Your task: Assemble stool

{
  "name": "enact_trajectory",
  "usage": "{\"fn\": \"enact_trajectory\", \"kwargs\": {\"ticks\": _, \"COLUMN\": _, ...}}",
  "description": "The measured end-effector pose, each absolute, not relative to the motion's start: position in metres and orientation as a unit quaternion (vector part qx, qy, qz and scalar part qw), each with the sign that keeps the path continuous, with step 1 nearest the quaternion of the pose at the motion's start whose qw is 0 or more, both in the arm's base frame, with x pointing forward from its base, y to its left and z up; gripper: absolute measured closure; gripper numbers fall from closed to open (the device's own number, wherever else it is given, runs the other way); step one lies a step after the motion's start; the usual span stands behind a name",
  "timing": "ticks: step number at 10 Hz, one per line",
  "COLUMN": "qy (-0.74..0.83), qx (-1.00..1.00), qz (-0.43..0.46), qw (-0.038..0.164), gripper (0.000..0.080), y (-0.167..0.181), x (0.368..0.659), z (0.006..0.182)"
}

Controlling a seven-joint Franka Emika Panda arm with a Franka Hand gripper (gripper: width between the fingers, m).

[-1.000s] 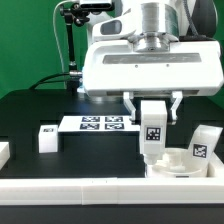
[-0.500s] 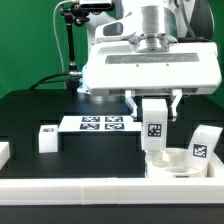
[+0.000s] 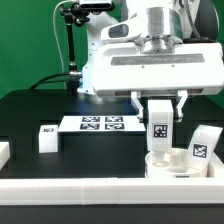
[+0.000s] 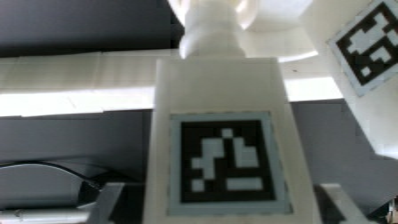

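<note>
Since the earlier frame, the gripper (image 3: 160, 106) has shifted slightly toward the exterior view's right, carrying the held leg (image 3: 159, 130) over the round seat (image 3: 172, 163). The jaws are clamped narrow on the upright leg. Whether the leg's lower end already touches the seat cannot be told.

Step in hand: fitting this leg into the seat. The next move likely calls for aligning the lower end with the seat's mounting point, then pressing down.

A spare leg (image 3: 203, 146) stands well to the left of the seat.
</note>
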State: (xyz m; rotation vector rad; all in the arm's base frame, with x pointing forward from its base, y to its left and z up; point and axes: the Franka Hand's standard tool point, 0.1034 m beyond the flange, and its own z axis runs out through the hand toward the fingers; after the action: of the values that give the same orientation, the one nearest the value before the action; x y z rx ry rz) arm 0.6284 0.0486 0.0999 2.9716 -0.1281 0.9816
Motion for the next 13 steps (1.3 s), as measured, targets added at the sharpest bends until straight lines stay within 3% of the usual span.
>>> {"fn": "enact_trajectory", "kwargs": {"ticks": 13, "qy": -0.034, "qx": 0.951, "qz": 0.306, "qw": 0.009, "gripper": 0.0461, "y": 0.050, "x": 0.626, "z": 0.086}}
